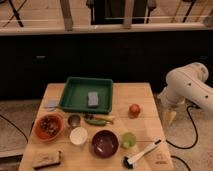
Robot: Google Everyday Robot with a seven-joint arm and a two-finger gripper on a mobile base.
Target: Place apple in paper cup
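The apple (134, 109), small and red-orange, rests on the right part of the wooden table (145, 95). The white paper cup (78, 135) stands upright near the front, left of the maroon bowl (105, 143). My gripper (170, 117) hangs fingers-down off the table's right edge, to the right of the apple and apart from it. It is open with nothing in it. The white arm (189, 85) curves up behind it.
A green tray (70, 97) holding a grey sponge (93, 99) sits at the back. Also on the table are an orange bowl (49, 126), a metal cup (74, 120), a green cup (128, 140), a brush (142, 153) and a green-yellow item (97, 119).
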